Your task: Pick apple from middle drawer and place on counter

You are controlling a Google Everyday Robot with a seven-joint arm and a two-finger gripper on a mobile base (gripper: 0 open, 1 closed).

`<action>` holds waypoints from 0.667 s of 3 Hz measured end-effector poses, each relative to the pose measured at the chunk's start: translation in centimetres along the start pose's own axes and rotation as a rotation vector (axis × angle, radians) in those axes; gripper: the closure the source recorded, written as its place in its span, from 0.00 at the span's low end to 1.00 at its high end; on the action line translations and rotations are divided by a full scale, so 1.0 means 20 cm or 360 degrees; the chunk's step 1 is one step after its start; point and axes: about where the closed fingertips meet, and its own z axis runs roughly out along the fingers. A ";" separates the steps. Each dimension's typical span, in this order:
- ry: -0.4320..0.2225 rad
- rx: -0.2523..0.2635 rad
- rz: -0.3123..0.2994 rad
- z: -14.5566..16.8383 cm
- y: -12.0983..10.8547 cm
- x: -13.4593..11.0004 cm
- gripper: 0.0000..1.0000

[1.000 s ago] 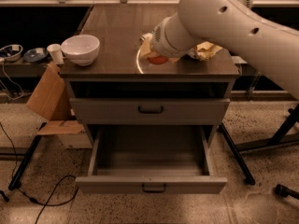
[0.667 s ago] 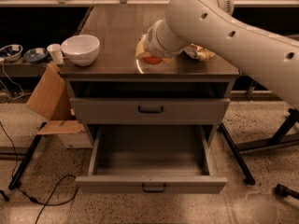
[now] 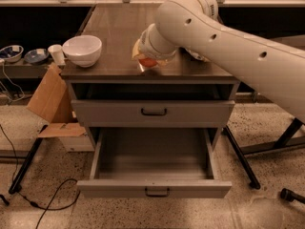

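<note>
The apple [image 3: 148, 62], small and orange-red, sits in my gripper [image 3: 147, 58] just above the front part of the counter [image 3: 114, 27], near its middle. The gripper is shut on the apple, and my big white arm [image 3: 224, 37] reaches in from the right and hides most of the gripper. The middle drawer [image 3: 152, 159] is pulled fully out below, and its grey tray floor is bare. Its low front panel with the dark handle [image 3: 156, 192] faces me.
A white bowl [image 3: 82, 49] stands on the counter's left front corner. A crumpled foil bag [image 3: 199, 57] peeks out behind my arm. The taller drawer front [image 3: 153, 112] above is closed. A cardboard box [image 3: 50, 101], a cup [image 3: 56, 54] and cables lie left; bench legs [image 3: 240, 159] right.
My gripper has moved left along the counter's front with the apple in it. The drawer and bowl have not moved.
</note>
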 end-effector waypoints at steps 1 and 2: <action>0.0032 -0.0030 0.0051 0.05 0.00 0.03 1.00; 0.0061 -0.0067 0.0106 0.08 0.00 0.04 0.82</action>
